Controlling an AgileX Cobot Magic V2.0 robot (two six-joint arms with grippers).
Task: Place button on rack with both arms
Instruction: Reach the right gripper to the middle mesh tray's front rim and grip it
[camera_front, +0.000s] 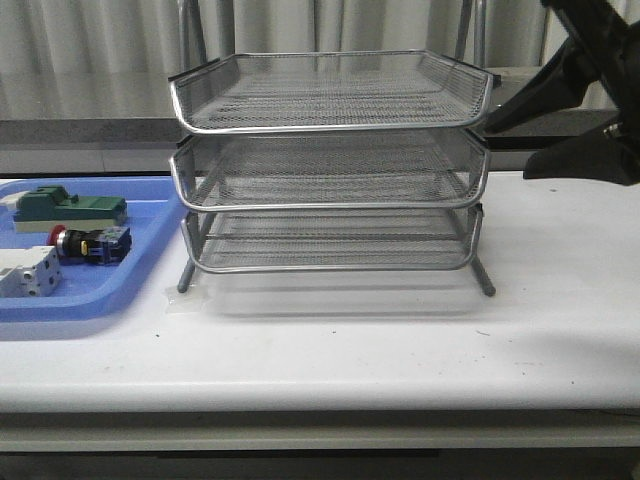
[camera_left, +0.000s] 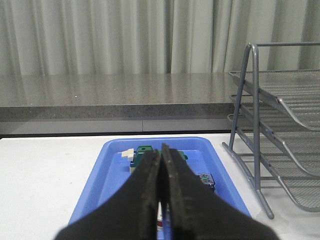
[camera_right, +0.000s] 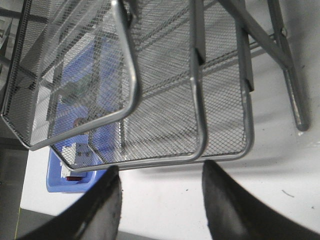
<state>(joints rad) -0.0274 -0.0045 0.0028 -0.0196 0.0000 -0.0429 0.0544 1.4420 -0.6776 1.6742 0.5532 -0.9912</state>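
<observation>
I see the button (camera_front: 88, 243) lying in the blue tray (camera_front: 110, 290), left of the rack (camera_front: 330, 170). My left gripper (camera_left: 161, 200), fingers together, hovers above; my right gripper (camera_right: 160, 200) waits spread beside the rack.

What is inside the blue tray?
Inside the blue tray lie a green block, the red-headed button and a white block, cut off by the picture's edge.

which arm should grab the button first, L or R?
Left, probably. The button lies in the blue tray on the robot's left, and the left pincer, shut, already faces that tray. The right pincer is open but sits beyond the rack, on the far side from the button.
</observation>
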